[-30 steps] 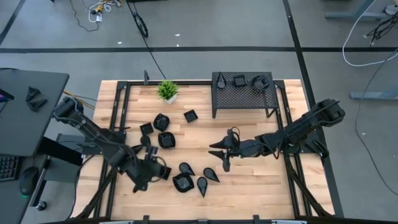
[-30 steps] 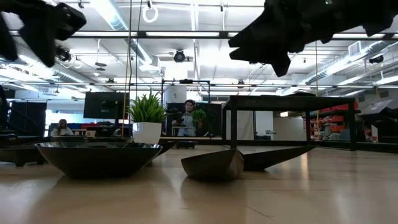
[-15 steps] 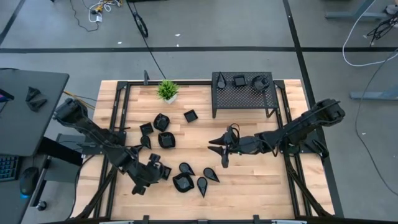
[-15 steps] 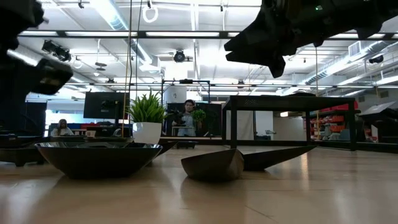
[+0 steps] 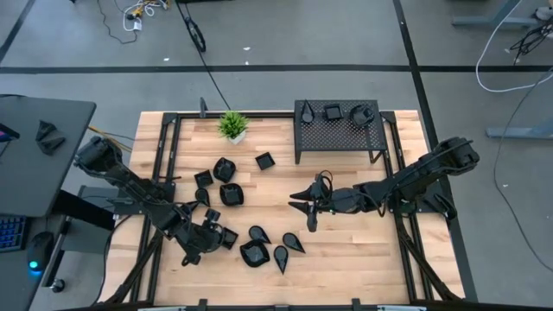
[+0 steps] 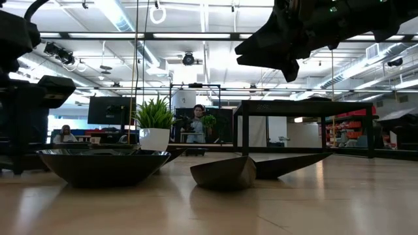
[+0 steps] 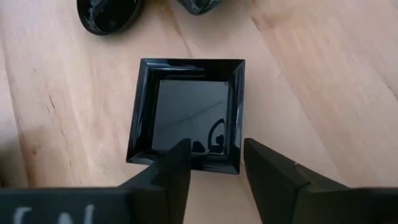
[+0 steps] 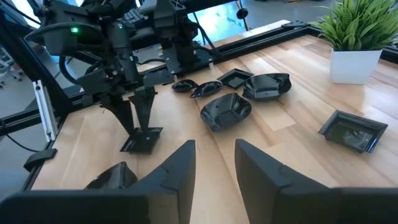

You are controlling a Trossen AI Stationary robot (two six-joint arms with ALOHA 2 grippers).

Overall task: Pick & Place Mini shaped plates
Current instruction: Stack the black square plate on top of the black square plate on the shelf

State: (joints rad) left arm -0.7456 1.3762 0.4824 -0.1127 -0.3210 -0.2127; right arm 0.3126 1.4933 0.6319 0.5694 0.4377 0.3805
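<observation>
The left end effector hangs over a glossy black square plate on the pale wood-grain surface, near 7 o'clock in the high view. Its fingers stand apart, straddling the plate's right rim. White letters on its body are cut off and unreadable. The right end effector hovers near the centre, fingers apart, empty. Teardrop and rounded plates lie scattered between them; more sit on the perforated metal rack at 2 o'clock.
</observation>
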